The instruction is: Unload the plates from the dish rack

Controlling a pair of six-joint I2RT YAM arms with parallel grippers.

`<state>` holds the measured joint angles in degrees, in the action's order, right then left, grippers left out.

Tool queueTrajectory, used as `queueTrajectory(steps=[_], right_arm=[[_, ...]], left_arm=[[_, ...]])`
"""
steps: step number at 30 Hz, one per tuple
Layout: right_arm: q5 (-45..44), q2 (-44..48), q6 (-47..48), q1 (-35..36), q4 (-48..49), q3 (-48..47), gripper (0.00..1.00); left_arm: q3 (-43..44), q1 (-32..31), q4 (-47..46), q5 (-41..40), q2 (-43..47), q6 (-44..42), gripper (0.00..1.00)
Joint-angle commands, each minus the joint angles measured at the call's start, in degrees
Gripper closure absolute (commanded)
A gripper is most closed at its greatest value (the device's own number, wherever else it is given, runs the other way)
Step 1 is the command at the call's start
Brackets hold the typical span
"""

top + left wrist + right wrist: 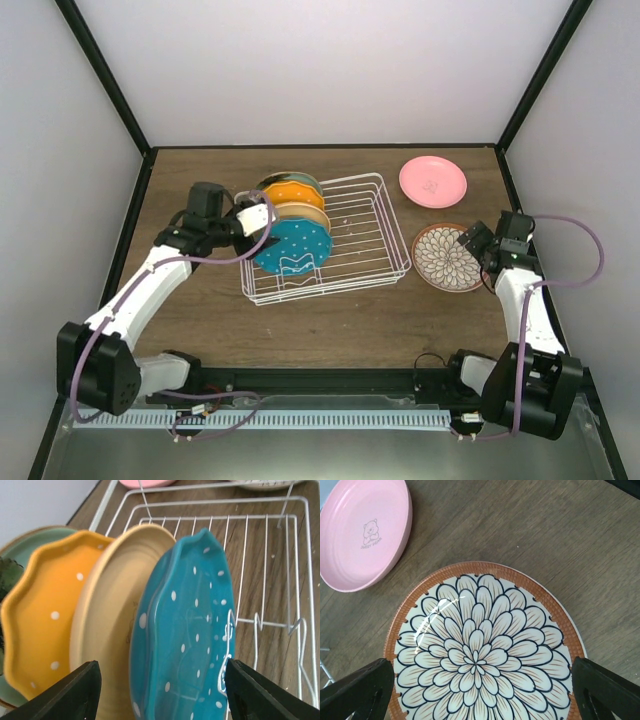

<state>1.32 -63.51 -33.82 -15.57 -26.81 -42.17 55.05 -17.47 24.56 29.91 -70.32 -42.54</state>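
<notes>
Left wrist view: left gripper (160,695), fingers apart, straddles the dotted teal plate (185,630) upright in the dish rack (360,240), probably lining up a rim pinch; right gripper (480,690), fingers wide apart, hovers over the floral plate (480,650), flat on the table (520,525), unheld.

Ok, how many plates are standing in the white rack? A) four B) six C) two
A: the teal dotted plate, pale yellow plate, orange scalloped plate and green plate stand in the dish rack; the pink plate and floral plate lie outside it.
</notes>
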Motion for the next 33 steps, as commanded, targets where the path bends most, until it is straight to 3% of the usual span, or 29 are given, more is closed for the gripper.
queueTrajectory(steps=[1,7,17,33], right_arm=[[-0.27,1.64,1.12,-0.29,0.66,0.81,0.01],[-0.41,2.66,1.13,-0.29,0.54,1.73,0.01],[-0.45,3.04,0.71,-0.32,0.78,2.2,0.01],[-0.36,3.48,-0.01,-0.33,1.41,3.87,0.01]], left_arm=[[-0.13,-1.32,-1.3,-2.01,-2.85,-4.63,0.31],[-0.13,-3.33,-1.54,-4.61,-4.83,-6.44,0.47],[-1.42,-5.72,-1.78,-9.91,-5.52,-6.99,0.95],[4.18,-6.28,-4.68,-16.34,-0.85,-8.96,0.96]])
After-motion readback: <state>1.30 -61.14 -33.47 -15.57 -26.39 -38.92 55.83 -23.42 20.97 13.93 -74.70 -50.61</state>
